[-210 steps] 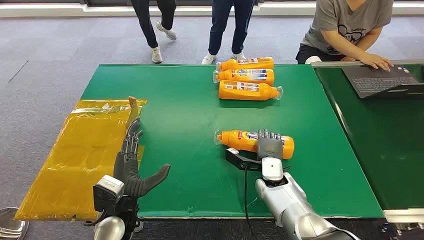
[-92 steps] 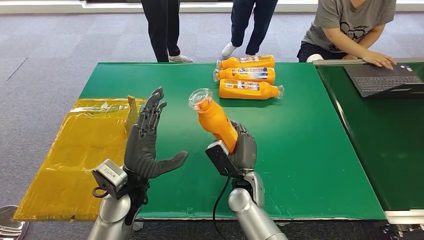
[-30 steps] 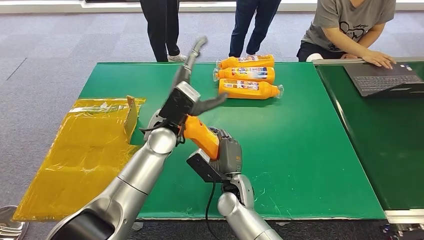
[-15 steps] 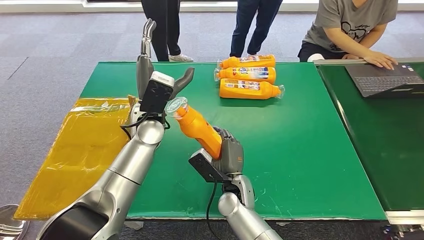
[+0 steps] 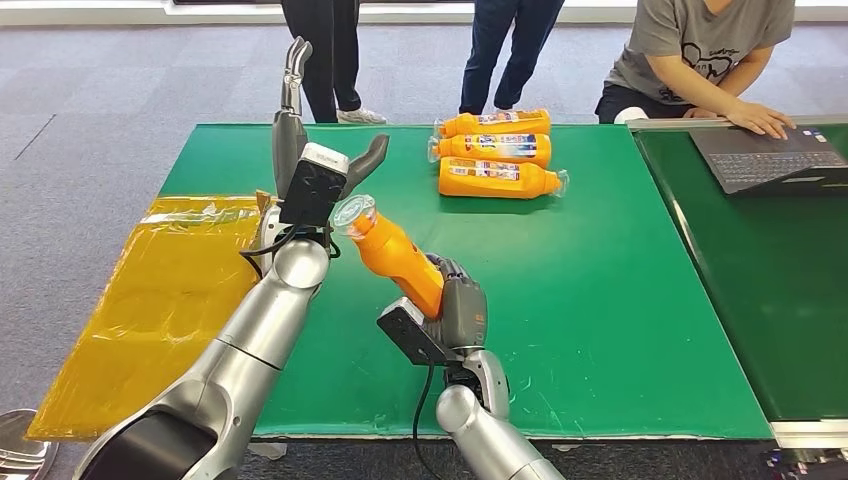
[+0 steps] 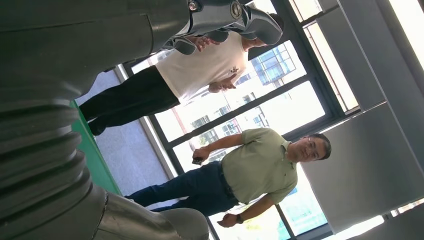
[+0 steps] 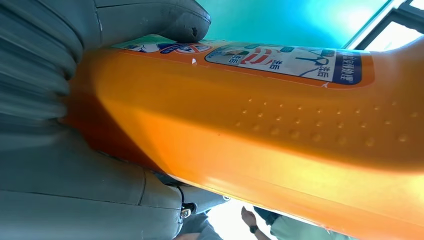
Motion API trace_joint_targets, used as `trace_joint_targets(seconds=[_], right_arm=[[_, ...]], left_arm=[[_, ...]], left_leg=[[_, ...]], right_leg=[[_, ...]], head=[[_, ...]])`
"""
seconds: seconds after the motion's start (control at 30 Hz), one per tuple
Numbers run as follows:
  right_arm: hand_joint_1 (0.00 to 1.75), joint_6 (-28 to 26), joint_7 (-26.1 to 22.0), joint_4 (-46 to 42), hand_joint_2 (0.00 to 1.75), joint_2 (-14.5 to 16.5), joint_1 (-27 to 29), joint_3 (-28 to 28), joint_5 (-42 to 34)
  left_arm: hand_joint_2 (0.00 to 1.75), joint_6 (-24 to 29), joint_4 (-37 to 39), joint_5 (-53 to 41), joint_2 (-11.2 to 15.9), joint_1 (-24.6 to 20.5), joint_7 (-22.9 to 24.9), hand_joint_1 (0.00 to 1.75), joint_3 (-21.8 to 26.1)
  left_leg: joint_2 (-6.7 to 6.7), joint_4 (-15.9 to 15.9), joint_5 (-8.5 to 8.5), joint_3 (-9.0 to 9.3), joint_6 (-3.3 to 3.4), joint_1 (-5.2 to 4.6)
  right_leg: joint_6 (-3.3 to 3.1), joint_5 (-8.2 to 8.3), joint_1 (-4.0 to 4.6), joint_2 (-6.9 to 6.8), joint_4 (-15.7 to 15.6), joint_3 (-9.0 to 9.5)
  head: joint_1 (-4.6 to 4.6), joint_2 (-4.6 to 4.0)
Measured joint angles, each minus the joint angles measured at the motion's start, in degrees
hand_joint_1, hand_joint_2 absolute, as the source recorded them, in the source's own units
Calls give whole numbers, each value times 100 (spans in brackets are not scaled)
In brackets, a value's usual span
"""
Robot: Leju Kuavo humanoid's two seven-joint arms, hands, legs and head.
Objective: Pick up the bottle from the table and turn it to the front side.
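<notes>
An orange bottle with a clear cap is lifted off the green table, tilted with its cap toward the upper left. My right hand grips its lower body. In the right wrist view the bottle runs across the picture with its label along one side and my thumb pressed against it. My left hand is raised just left of the bottle's cap, fingers spread and pointing up, holding nothing. Its thumb reaches toward the cap without clearly touching it.
Three more orange bottles lie side by side at the table's far edge. A yellow plastic sheet covers the table's left end. A person at a laptop sits at the far right, and two people stand behind the table.
In the last second my left hand swung back from over the bottle to its left, uncovering the cap. Since half a second ago nothing has moved. Earlier my right hand lifted the bottle off the table.
</notes>
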Motion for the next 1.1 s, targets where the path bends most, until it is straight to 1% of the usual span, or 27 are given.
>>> trace_joint_targets(seconds=[0.17, 0.3, 0.37, 0.43, 0.5, 0.57, 0.6, 0.63, 0.73, 0.77, 0.8, 0.83, 0.93, 1.1], right_arm=[[175, 0, 2, 1, 175, 0, 0, 0, 8], [175, 0, 17, 1, 175, 0, 1, 0, 39], [175, 0, 20, 1, 175, 0, 1, 0, 57], [175, 0, 19, 1, 175, 0, 2, 0, 78], [175, 0, 13, 1, 175, 0, 3, -1, 108], [175, -1, 12, 1, 175, 0, 4, -4, 151], [175, -1, 23, 1, 175, -1, 6, -8, 189], [175, -1, 43, 0, 175, -1, 10, -13, 235], [175, 21, 124, -29, 175, -14, 56, -44, 363], [175, 33, 144, -49, 175, -23, 83, -55, 388], [175, 43, 161, -70, 175, -33, 107, -61, 407], [175, 50, 175, -87, 175, -40, 125, -64, 422], [175, 61, 198, -123, 175, -49, 143, -71, 437], [175, 65, 199, -144, 175, -50, 147, -72, 442]], left_arm=[[175, 90, -6, -16, 0, 2, -43, 0, 2], [175, 703, -178, -102, 2, 42, -366, 0, 41], [175, 892, -341, -103, 11, 80, -454, 0, 67], [175, 921, -520, -103, 26, 136, -424, 0, 83], [175, 832, -662, -102, 38, 192, -303, 0, 85], [175, 548, -746, -53, 49, 228, -101, 0, 85], [175, 232, -780, 87, 68, 244, 56, 0, 85], [175, -232, -832, 327, 109, 267, 248, 0, 85], [175, -2356, -1185, 1106, 387, 434, 749, 0, 125], [175, -2896, -1313, 1187, 482, 496, 819, 0, 155], [175, -3175, -1415, 1188, 554, 548, 853, 0, 192], [175, -3281, -1504, 1186, 607, 590, 877, 0, 228], [175, -3260, -1695, 1183, 718, 665, 911, 0, 300], [175, -3259, -1856, 1182, 810, 732, 922, 0, 352]], left_leg=[[0, 0, 0, 0, 0, 0], [0, 0, 0, 0, 0, 0], [0, 0, 0, 0, 0, 1], [0, 0, 0, 0, 0, 1], [1, 0, 0, 0, 0, 0], [1, 0, 0, 0, 0, 0], [1, 0, 0, 0, 0, 0], [3, 0, 0, 0, 0, 0], [20, 0, 0, 3, -1, 0], [24, 0, 0, 3, -1, 1], [25, 0, 0, 1, -1, 1], [25, 0, 0, 1, -1, 1], [24, 0, 0, -1, -1, 3], [24, 0, 0, -2, -1, 3]], right_leg=[[0, 0, 0, 0, 0, 0], [0, 0, 1, 1, 0, 0], [0, 0, 1, 0, 0, 0], [0, 0, 1, 0, 0, 0], [0, 0, 1, 0, 0, -1], [0, 0, 0, 0, 0, 0], [0, 0, 0, 0, 0, 0], [0, 0, 0, 3, 0, 0], [-3, 5, 0, 19, 0, -6], [-3, 6, 1, 23, 0, -9], [-3, 7, 2, 25, 0, -11], [-2, 7, 2, 26, 0, -12], [-2, 7, 3, 24, 0, -13], [-2, 7, 2, 24, 0, -13]], head=[[0, 0], [0, 0], [0, 0], [0, 0], [0, 0], [0, 0], [0, 0], [0, 0], [-1, 0], [-1, 0], [-1, 0], [-1, 0], [-1, 0], [0, 0]])
